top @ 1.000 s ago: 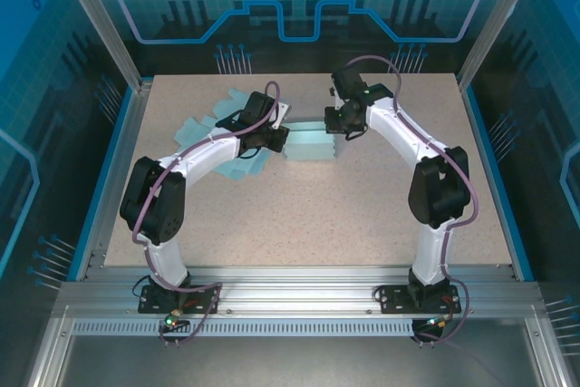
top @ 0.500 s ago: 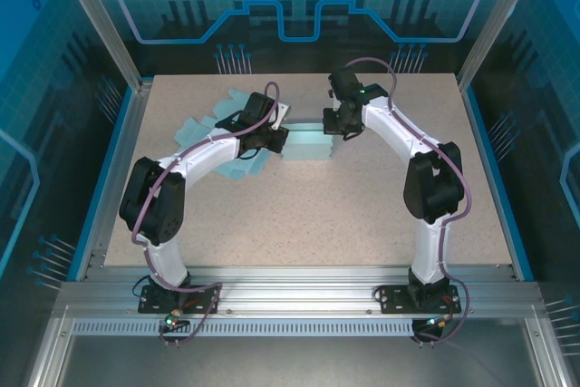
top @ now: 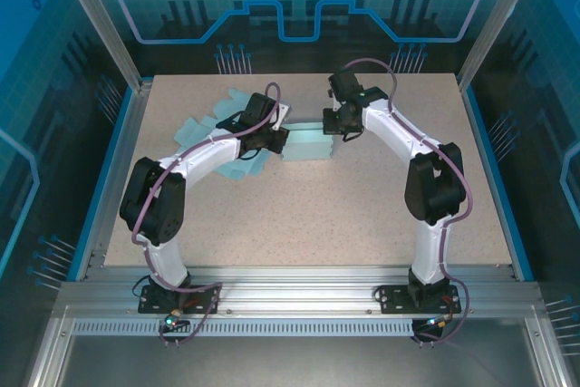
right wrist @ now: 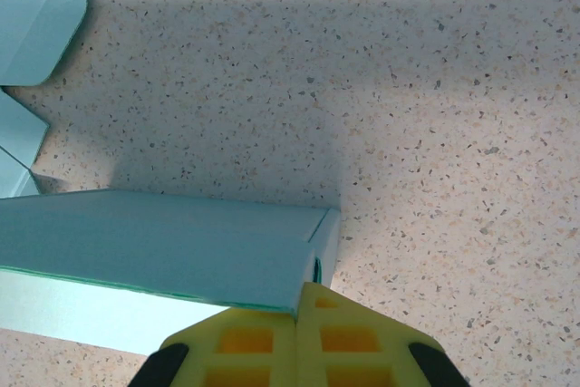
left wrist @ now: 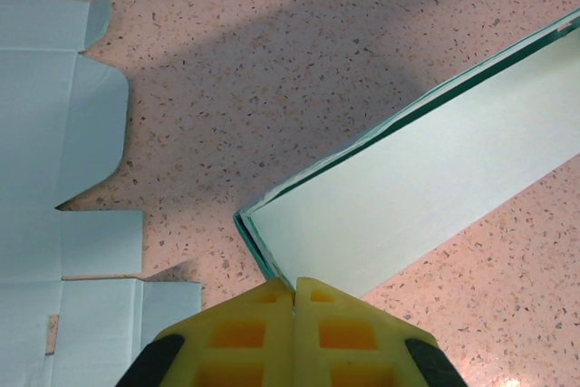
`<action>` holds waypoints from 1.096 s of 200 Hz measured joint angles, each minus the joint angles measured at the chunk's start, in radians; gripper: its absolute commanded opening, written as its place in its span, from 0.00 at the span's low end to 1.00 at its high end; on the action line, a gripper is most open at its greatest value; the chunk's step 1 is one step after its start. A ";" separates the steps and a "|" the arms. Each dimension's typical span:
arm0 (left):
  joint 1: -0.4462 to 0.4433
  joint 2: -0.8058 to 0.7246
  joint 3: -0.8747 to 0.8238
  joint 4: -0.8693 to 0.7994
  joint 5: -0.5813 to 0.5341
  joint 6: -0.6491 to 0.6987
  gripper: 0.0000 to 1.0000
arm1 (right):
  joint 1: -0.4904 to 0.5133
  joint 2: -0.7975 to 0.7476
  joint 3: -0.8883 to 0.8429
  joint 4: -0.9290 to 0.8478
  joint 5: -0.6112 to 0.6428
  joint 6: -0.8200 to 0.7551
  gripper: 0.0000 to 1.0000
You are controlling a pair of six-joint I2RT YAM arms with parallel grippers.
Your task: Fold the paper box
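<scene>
Evidently the left tool [left wrist: 294, 293] and right tool [right wrist: 298, 302] each clench one end of the paper box [left wrist: 417, 178] wall, toward the far edge of the tabletop [top: 362, 215].

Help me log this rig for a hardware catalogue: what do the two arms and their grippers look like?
The left arm and right arm have white link shells with black joint housings, and a mauve cable loops along each. The left gripper and right gripper have yellow fingers moulded with square recessed pockets, flanked by black parts.
</scene>
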 measured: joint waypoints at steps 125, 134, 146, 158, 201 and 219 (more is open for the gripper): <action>-0.002 -0.014 -0.090 0.108 -0.018 -0.035 0.00 | 0.050 -0.127 -0.268 0.253 0.111 -0.016 0.00; -0.002 -0.014 -0.098 0.122 -0.018 -0.045 0.00 | 0.053 -0.134 -0.288 0.277 0.119 -0.021 0.00; 0.000 -0.018 -0.111 0.144 -0.018 -0.053 0.00 | 0.057 -0.142 -0.313 0.311 0.133 -0.028 0.00; 0.001 -0.021 -0.125 0.168 -0.018 -0.061 0.00 | 0.063 -0.151 -0.341 0.348 0.151 -0.035 0.00; 0.018 -0.047 -0.198 0.266 0.023 -0.105 0.00 | 0.082 -0.171 -0.418 0.457 0.207 -0.050 0.00; 0.029 -0.060 -0.225 0.296 0.056 -0.126 0.16 | 0.087 -0.168 -0.426 0.480 0.219 -0.050 0.00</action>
